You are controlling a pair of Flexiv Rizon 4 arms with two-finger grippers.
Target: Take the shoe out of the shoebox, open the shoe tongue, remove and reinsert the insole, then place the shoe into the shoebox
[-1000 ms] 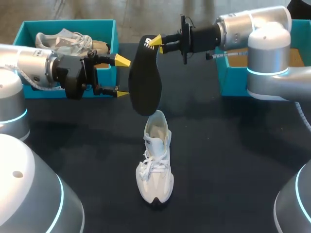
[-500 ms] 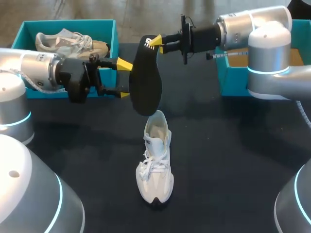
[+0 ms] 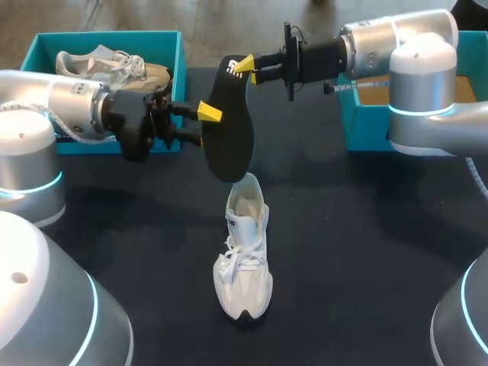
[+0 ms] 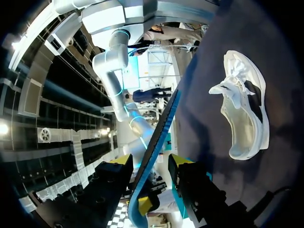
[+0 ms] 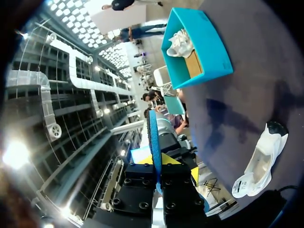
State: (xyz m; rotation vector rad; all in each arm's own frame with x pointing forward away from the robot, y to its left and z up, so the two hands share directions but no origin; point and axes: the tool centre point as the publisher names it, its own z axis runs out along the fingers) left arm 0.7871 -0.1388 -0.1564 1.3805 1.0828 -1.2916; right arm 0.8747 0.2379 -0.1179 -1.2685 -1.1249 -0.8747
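Lettering in white marks the heel end of the black insole [image 3: 229, 130], too small to read. My right claw [image 3: 248, 67] is clamped on that heel end. The insole hangs in the air, toe end down, just above the heel of the white shoe [image 3: 242, 259]. The shoe stands upright on the dark tabletop [image 3: 358, 252], laces up, its black-tipped toe toward the near side. My left claw [image 3: 207, 126] is half open around the insole's left edge; from its wrist the fingers [image 4: 183, 161] stand clear on both sides, gripping nothing. At far left a teal shoebox [image 3: 42, 53] holds a second pale shoe [image 3: 107, 65]. Another teal box [image 3: 354, 114] sits at far right, partly behind my right arm.
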